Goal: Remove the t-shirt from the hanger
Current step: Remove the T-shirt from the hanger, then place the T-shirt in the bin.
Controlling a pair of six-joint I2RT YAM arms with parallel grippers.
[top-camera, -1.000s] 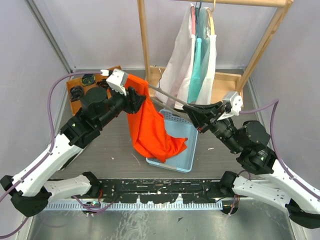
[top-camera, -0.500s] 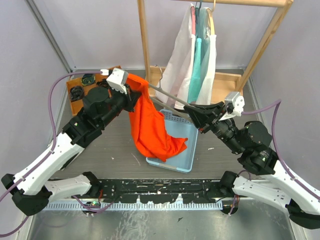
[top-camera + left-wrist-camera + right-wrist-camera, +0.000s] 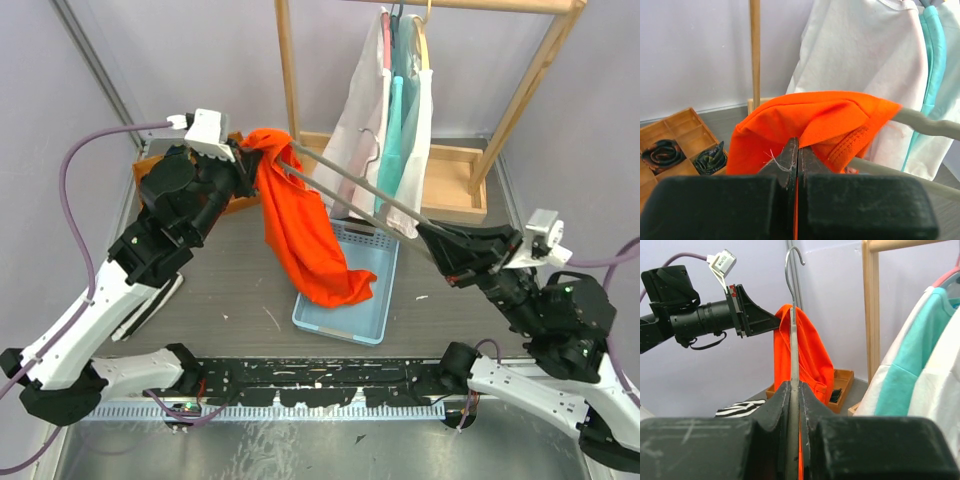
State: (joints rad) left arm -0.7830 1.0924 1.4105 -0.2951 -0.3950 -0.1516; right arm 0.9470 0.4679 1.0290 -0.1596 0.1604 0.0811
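The left fingers (image 3: 788, 159) are pressed together on a fold of the orange t-shirt (image 3: 300, 235) near its collar, high over the left rear of the table (image 3: 230, 285). The right fingers (image 3: 781, 399) are clamped on one end of the grey wire hanger (image 3: 350, 183), which slants up and away toward the left arm. The shirt's top is draped over the hanger's far end, and the rest hangs down, with its lower edge over the left side of the blue basket (image 3: 372, 312). Behind, white and teal garments (image 3: 400, 110) hang on a wooden rack (image 3: 287, 70). A wooden tray (image 3: 670, 135) holding rolled socks sits at the left rear.
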